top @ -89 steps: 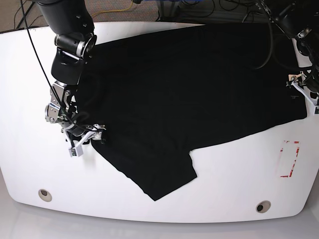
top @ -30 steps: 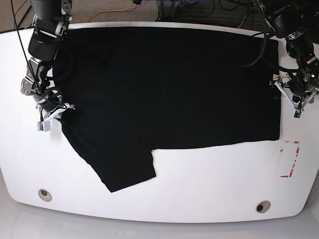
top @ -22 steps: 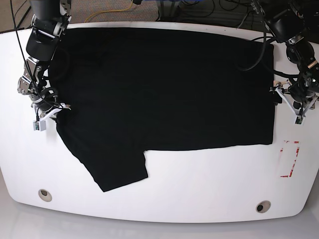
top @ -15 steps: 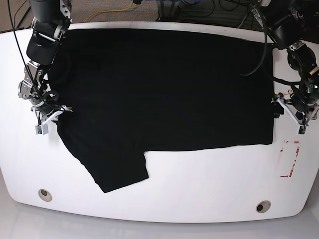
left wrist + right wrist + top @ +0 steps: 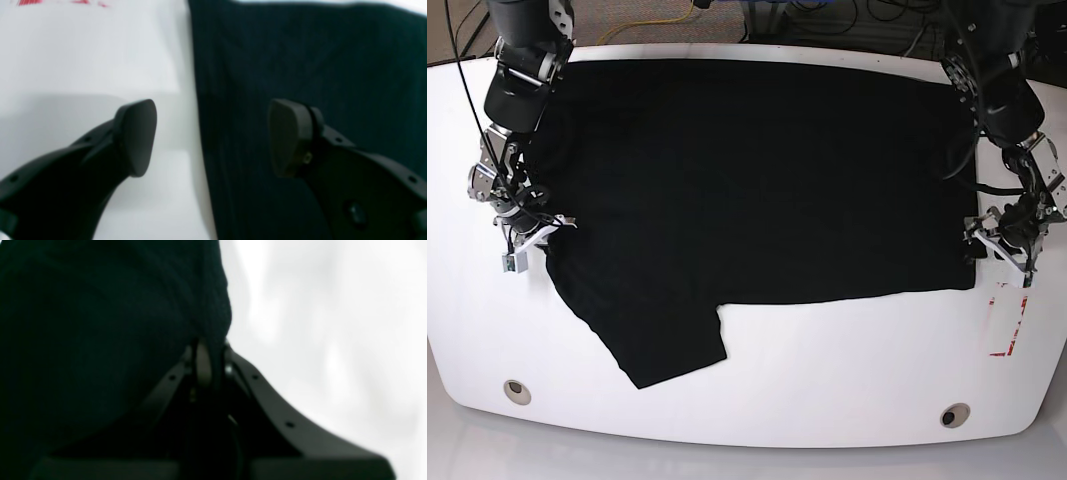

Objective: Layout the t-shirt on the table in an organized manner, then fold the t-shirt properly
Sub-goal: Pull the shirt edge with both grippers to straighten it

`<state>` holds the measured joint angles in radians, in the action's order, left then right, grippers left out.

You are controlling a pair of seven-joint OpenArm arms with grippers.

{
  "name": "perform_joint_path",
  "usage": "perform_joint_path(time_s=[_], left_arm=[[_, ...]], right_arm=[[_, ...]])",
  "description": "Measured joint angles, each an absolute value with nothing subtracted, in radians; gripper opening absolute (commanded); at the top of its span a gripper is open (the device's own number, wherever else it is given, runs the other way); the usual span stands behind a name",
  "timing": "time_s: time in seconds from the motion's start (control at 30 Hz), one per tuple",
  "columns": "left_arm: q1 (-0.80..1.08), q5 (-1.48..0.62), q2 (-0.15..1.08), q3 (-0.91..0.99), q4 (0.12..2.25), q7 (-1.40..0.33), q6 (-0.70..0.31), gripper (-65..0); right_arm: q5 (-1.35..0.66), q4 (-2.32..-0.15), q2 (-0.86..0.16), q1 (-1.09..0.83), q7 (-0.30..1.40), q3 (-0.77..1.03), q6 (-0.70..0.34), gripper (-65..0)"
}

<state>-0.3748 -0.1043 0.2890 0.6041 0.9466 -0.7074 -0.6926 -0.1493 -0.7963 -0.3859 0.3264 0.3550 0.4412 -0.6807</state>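
Note:
The black t-shirt (image 5: 757, 180) lies spread flat over the white table (image 5: 827, 390), with one sleeve pointing to the front left. Its graphic does not show. My right gripper (image 5: 527, 232) is at the shirt's left edge. In the right wrist view it (image 5: 210, 363) is shut on a fold of the black cloth (image 5: 83, 323). My left gripper (image 5: 992, 248) is at the shirt's right edge near its front corner. In the left wrist view it (image 5: 213, 136) is open, one finger (image 5: 136, 136) over bare table (image 5: 83, 60), the other over the shirt (image 5: 317, 66).
A red rectangular marking (image 5: 1007, 320) lies on the table just in front of my left gripper, and shows at the top left of the left wrist view (image 5: 30, 2). Two small round holes (image 5: 517, 390) (image 5: 954, 415) sit near the front edge. Cables hang behind the table.
The shirt has been drawn left and flattened. In the last half second my left gripper moved toward the front along the shirt's right edge. My right gripper barely moved.

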Motion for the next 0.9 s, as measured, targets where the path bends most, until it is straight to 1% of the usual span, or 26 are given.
perform_joint_path(time_s=[0.17, 0.43, 0.6, 0.77, 0.9], left_arm=[[-0.426, -0.109, 0.294, 0.604, 0.871, -0.649, -0.693, -16.7], [-0.494, -0.105, 0.289, 0.599, 0.729, -0.638, -0.691, -17.2], [-0.522, -0.109, 0.298, 0.501, 0.677, -0.622, -0.682, -17.4], [-0.524, -0.113, 0.281, 0.477, 0.677, -0.603, -0.682, -17.4], [-0.518, -0.121, 0.281, 0.477, 0.677, -0.568, -0.608, -17.4]], right_arm=[[-0.151, -0.796, -0.377, 0.329, 0.351, 0.439, -0.681, -64.2], [-0.153, -0.796, -0.377, 0.329, 0.352, 0.440, -0.681, -64.2], [-0.153, -0.796, -0.377, 0.329, 0.352, 0.440, -0.681, -64.2], [-0.153, -0.796, -0.377, 0.329, 0.351, 0.440, -0.681, -64.2], [-0.153, -0.796, -0.382, 0.329, 0.352, 0.440, -0.681, -64.2]])
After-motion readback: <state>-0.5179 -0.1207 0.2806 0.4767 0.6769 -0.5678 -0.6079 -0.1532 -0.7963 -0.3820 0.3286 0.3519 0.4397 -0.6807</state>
